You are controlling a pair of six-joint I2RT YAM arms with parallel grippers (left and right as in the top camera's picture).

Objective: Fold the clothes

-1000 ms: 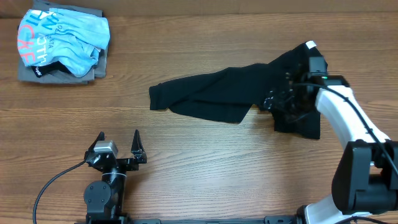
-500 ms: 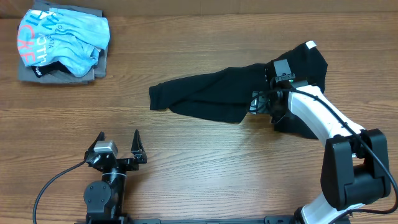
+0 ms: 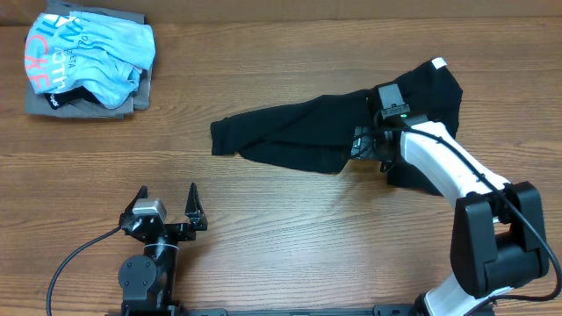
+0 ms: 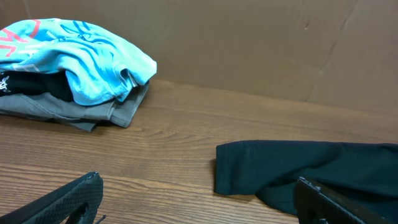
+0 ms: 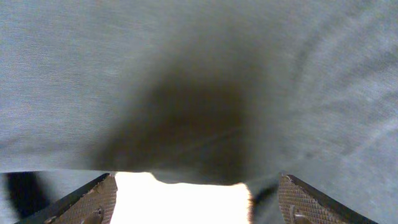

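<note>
My right gripper hangs close over the black T-shirt with its jaws wide apart, and I see no cloth pinched between them. The T-shirt lies crumpled in a long strip on the table, right of the middle, its small white label at the far right end. My left gripper stands open, well apart from it.

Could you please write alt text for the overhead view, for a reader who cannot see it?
A black T-shirt lies bunched in a long strip on a wooden table, the right gripper open over it. The left gripper sits open at the near edge; a light blue shirt lies far left.
</note>
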